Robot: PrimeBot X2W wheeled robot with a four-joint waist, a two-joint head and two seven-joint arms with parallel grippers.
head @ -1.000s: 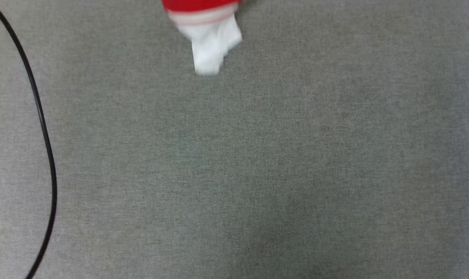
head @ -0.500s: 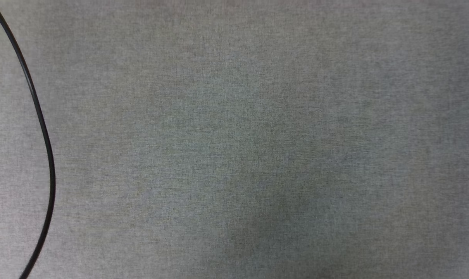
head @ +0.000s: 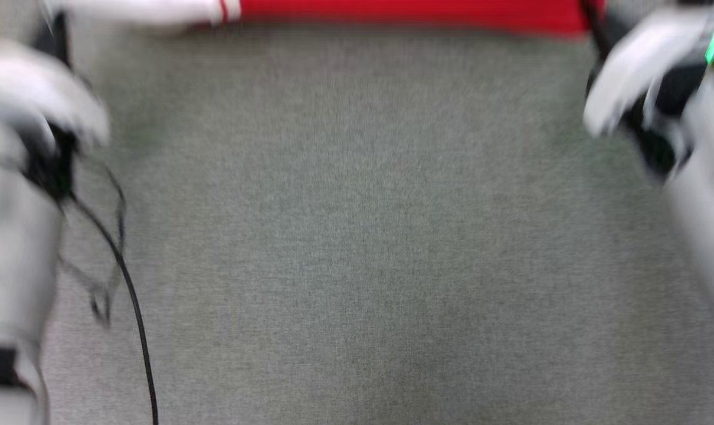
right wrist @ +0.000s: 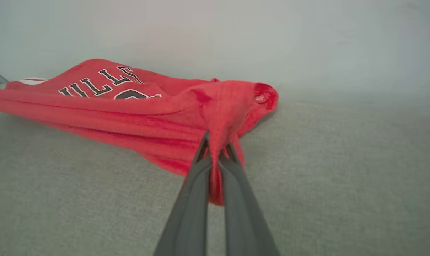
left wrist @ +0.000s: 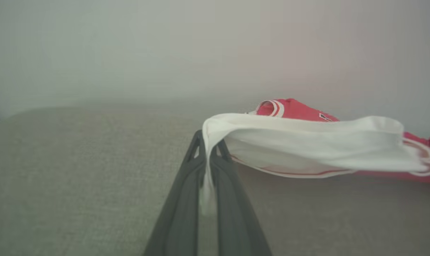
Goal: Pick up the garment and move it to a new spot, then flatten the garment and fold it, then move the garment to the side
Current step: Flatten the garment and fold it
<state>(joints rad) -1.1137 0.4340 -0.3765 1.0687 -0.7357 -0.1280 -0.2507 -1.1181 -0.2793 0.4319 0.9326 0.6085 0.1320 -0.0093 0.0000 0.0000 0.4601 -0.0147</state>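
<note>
- Grey woven fabric is spread under everything, and a pale blank wall is seen behind it in both wrist views.
- The left gripper is pressed together on the white sleeve of the shirt, with a strip of white cloth pinched between its jaws.
- The right gripper is clamped on a bunched red corner of the same shirt, and a fold of red cloth is left hanging below the pinch.
- Between the two grips the shirt is drawn out long and kept low over the grey fabric.
- Black letters edged in white are shown on its red front in the right wrist view.
- In the blurred head view the shirt is seen as a red band along the top edge, its white sleeve at the left end.
- Pale forearms are seen at both sides, the left forearm and the right forearm.
- A black cable is trailed across the lower left.
</note>
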